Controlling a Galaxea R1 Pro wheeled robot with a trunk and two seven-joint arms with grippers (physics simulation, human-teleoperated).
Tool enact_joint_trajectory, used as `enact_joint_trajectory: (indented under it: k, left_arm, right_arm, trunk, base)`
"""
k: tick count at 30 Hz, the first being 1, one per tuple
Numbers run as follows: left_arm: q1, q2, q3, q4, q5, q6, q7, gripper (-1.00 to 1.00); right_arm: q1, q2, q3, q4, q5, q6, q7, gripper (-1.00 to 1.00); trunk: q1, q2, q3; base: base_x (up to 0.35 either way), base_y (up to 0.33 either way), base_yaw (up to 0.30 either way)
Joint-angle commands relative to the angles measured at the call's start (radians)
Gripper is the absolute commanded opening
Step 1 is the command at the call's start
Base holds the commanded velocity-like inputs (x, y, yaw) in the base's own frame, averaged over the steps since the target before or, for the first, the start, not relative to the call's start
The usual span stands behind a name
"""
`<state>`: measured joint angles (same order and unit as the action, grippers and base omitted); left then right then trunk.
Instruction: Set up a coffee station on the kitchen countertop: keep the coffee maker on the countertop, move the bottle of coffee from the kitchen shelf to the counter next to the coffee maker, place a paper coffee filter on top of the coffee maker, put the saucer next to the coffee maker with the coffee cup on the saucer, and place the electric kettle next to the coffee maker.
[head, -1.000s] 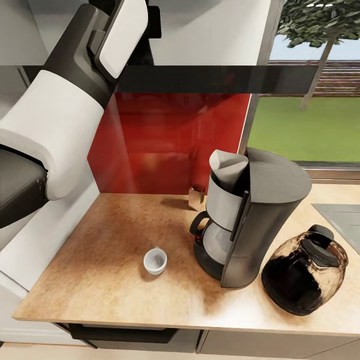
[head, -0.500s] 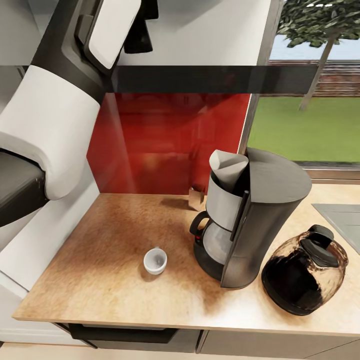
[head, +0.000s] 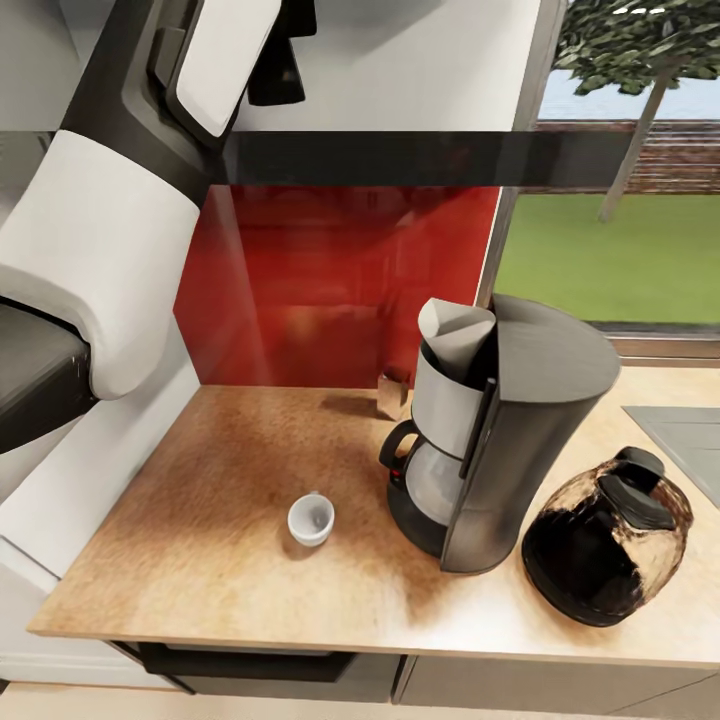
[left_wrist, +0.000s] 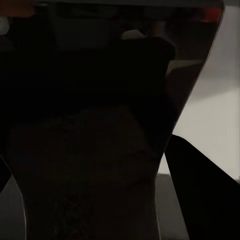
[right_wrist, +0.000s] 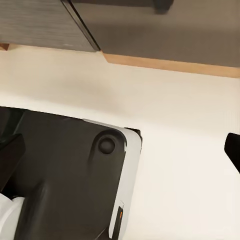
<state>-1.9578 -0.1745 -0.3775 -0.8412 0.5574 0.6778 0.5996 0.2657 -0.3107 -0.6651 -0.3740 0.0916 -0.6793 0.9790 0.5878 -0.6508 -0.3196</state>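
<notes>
While your left arm (head: 110, 230) reaches up past the glossy black slab shelf (head: 420, 157) at upper left, its fingers are too dark to tell their state; the right ones are wide open. On the light wood-grain surface (head: 200, 560), centre-right, stands the tall dark grey coffee maker (head: 510, 440), paper cone on top, the smoky rounded kettle (head: 608, 538) beside it, and the tiny white cup (head: 311, 519) lower centre, saucerless. Lowering blind, you risk the arm sweeping that cup off.

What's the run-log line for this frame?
left arm: raised at shelf | filter: on coffee maker | cup: no saucer | kettle: beside maker
</notes>
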Motion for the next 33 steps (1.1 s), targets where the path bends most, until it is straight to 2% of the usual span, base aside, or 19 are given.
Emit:
enact_joint_trajectory:
  k: [1,23,33]
  left_arm:
    - [-0.001,0.0,-0.002,0.0,0.008,0.002,0.008,-1.0]
    - [-0.001,0.0,-0.003,0.002,0.008,0.002,0.008,-1.0]
    - [-0.001,0.0,-0.002,0.005,0.009,0.002,0.008,-1.0]
  right_arm:
    - [0.0,0.001,-0.008,-0.002,0.01,-0.003,0.004,1.0]
    - [0.0,0.001,-0.008,-0.002,0.01,-0.003,0.004,1.0]
    - [0.0,0.001,-0.008,-0.002,0.01,-0.003,0.004,1.0]
  trunk:
    - [0.0,-0.001,-0.001]
    - [0.0,-0.001,-0.001]
    - [0.0,-0.001,-0.001]
  base:
    - [-0.085,0.0,0.0]
    - [-0.312,0.0,0.0]
    - [-0.11,0.0,0.0]
